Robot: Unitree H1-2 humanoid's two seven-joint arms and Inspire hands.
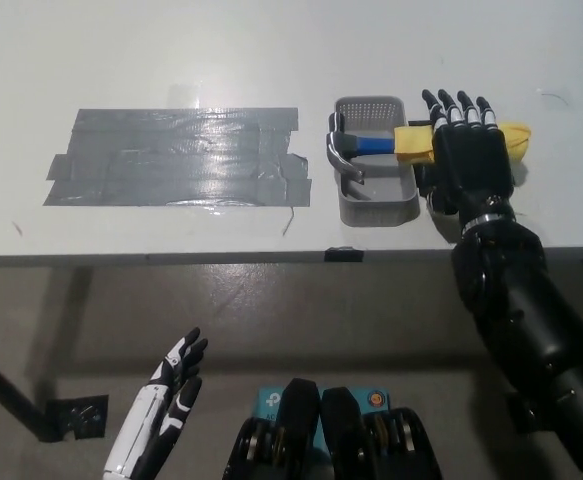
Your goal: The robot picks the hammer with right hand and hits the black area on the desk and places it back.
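One hammer (371, 144) is seen in the upper right of the frame, lying across one small grey basket (375, 207) on the white desk (271, 50). Its metal head rests inside the basket at the left side, and its blue neck lies within the basket. The yellow handle (514, 135) reaches out to the right over the desk, and its middle stretch is hidden behind the black right hand (466, 150); only the two yellow ends are shown on either side of that hand. The right hand is held flat above the handle, fingers extended and spread toward the top of the frame, nothing being gripped. Whether its palm touches the handle cannot be told. A dark object just right of the basket, under the hand, is mostly covered and cannot be made out.

One black area (176, 156), made of overlapping strips of dark glossy tape, is laid on the desk to the left of the basket, its right edge just beside the basket's left wall. Glare is spread across its middle.

At the lower left of the frame, below the desk edge, the white left hand (163, 405) is held open with fingers apart, its wrist cut off by the bottom border.
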